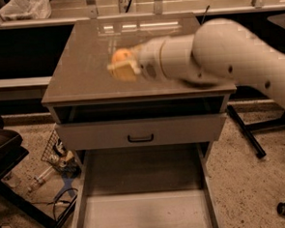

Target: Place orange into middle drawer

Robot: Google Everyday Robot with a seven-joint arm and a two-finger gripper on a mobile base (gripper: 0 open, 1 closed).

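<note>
One white robot arm reaches in from the right across a grey-brown cabinet, and its gripper hangs over the left-centre part of the cabinet's glossy top surface, lifted clear of it. The jaws are pinching the small round orange; the fruit's upper half shows above the pale yellowish fingers, which close in on it from below and from the side. The orange therefore sits in the air over the cabinet top, well apart from the long grey-brown middle drawer. That drawer is pulled far out toward the camera at the bottom, its smooth pale floor bare between thin side walls. Above that box is a pale grey drawer front with a black handle at its middle, and a dark gap runs between this front and the cabinet top. A crumpled clear plastic bag lies on the shelf behind the cabinet at upper left. A small wire basket of odds and ends sits on the speckled floor just left of the cabinet. Black wheeled stand legs stand on the floor to the right.
</note>
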